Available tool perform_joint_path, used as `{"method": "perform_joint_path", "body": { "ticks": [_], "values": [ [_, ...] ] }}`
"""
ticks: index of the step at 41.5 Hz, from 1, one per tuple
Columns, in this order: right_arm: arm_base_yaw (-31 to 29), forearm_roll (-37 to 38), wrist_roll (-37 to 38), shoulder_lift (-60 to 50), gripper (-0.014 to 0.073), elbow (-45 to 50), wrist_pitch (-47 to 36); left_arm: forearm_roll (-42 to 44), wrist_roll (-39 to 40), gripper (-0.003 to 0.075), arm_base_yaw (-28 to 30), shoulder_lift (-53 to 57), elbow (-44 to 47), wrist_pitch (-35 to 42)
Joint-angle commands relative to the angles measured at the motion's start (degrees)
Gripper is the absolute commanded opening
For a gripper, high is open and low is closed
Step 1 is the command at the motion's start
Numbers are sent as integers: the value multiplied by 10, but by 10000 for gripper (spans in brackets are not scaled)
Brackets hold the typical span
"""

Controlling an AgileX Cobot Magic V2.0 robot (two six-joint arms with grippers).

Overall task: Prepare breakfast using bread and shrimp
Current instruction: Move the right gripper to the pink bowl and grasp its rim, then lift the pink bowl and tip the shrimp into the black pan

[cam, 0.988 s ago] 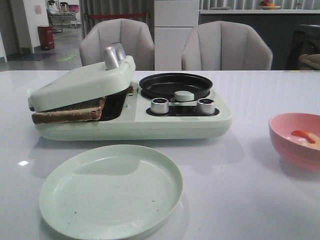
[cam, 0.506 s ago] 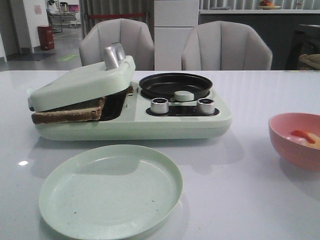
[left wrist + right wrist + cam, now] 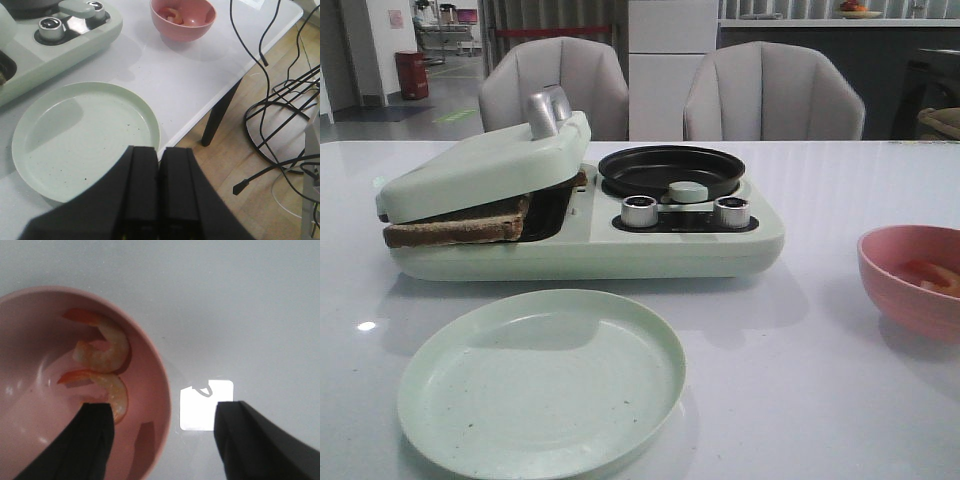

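Jaws: left gripper (image 3: 159, 192) closed on nothing, right gripper (image 3: 162, 435) open over pink bowl (image 3: 150, 360) | shrimp (image 3: 102, 347) in bowl (two) | bread (image 3: 460, 225) in toaster (image 3: 590, 245) | next: probably lower, pinch bowl rim

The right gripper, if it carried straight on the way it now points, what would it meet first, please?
Probably the pink bowl: the right gripper is open, its fingers astride the near rim, one over the shrimp, one over the table. Depth is unclear.
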State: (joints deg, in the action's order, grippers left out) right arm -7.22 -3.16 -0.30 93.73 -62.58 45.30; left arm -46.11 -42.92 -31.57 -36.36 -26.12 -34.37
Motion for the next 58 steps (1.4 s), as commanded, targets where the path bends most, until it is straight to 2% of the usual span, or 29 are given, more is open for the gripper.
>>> {"method": "perform_joint_path", "body": {
  "ticks": [1, 5, 8, 17, 23, 33, 44, 51, 58],
  "values": [
    [-4, -2, -8, 12, 536, -20, -32, -22, 0, 101, -3, 2, -17, 26],
    [-4, -4, -8, 34, 535, -20, -41, -22, 0, 101, -3, 2, -17, 26],
    [-3, -4, -8, 45, 498, -20, -41, -22, 0, 101, -3, 2, -17, 26],
    [-1, -7, -8, 48, 197, -20, -44, -22, 0, 101, -3, 2, -17, 26],
    [-1, -7, -8, 47, 102, -20, -44, -22, 0, 101, -3, 2, -17, 26],
    [20, -9, -28, -11, 43, -29, -46, -22, 0, 101, -3, 2, -17, 26],
    [127, 19, -49, -66, 43, -174, -47, -22, 0, 101, -3, 2, -17, 26],
    [194, 86, -37, -25, 43, -289, -48, -22, 0, 101, -3, 2, -17, 26],
    [245, 210, 39, 39, 43, -386, -47, -22, 0, 101, -3, 2, -17, 26]
  ]
}}
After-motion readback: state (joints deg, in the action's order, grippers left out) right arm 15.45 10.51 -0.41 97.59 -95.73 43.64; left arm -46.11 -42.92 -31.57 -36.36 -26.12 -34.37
